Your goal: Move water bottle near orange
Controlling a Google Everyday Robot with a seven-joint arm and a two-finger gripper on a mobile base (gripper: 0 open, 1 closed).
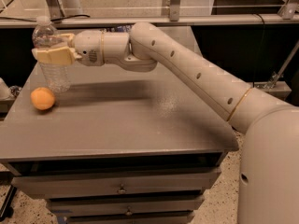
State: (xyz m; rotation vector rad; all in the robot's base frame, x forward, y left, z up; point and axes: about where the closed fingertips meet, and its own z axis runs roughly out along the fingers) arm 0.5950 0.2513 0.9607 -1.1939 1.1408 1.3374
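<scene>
The water bottle (52, 71) is a clear ribbed plastic bottle with a white cap. It stands upright at the far left of the grey table (140, 120). My gripper (50, 55) is shut on the bottle's middle, its tan fingers (58, 56) wrapped around it. The bottle's base is at or just above the tabletop; I cannot tell which. The orange (43, 98) is a small round fruit on the table just in front of the bottle and slightly left, the bottle touching it.
The table is a grey cabinet with drawers (121, 188) below its front edge. A metal rail (187, 18) runs behind the table. My arm (196, 73) reaches across the table from the right. A pale object (3, 90) sits off the table's left edge.
</scene>
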